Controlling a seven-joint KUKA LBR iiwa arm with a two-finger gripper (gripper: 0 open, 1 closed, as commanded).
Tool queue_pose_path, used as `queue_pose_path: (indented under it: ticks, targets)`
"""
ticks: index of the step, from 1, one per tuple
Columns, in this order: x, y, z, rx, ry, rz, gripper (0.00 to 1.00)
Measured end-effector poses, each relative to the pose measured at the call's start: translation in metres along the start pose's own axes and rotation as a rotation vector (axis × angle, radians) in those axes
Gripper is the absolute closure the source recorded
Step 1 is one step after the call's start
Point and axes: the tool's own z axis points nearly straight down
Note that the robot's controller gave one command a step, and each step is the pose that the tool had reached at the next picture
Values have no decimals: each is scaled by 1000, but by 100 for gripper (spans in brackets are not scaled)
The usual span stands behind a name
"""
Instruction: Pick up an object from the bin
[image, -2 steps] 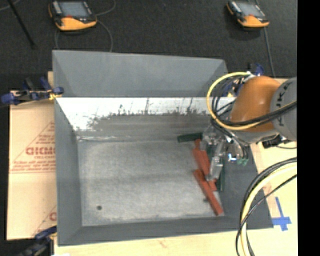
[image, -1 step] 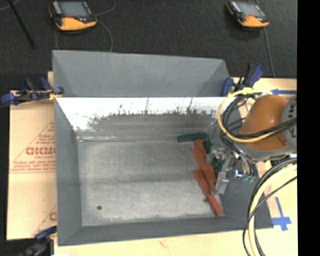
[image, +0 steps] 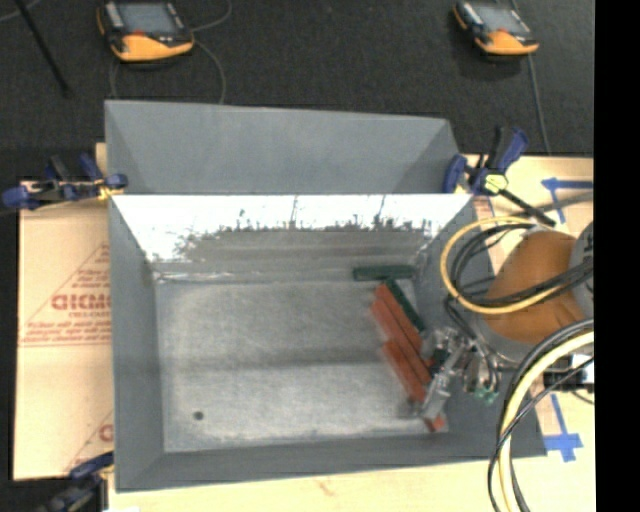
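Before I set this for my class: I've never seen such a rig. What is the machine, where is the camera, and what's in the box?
The machine is a robot arm reaching in from the right; the orange cover and looped cables are parts of it. The one camera looks down from above, somewhat sideways, on a grey metal bin. At the bin's right lie long reddish-brown sticks, with a green T-shaped tool at their far end. The arm's tip is at the sticks' near end; whether it holds anything cannot be told.

Gripper (image: 437, 398) over red-brown sticks (image: 395, 335), bin (image: 260, 350) right side.
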Motion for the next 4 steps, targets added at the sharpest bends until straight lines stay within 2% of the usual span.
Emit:
queue_pose_path:
  ticks: [1, 2, 3, 4]
  targets:
    - [1, -5, -2, 5, 13, 12, 100]
    - [5, -2, 3, 4, 23, 3, 0]
    - [-2, -6, -1, 7, -6, 13, 100]
    - [-5, 24, -135, 17, -5, 10, 100]
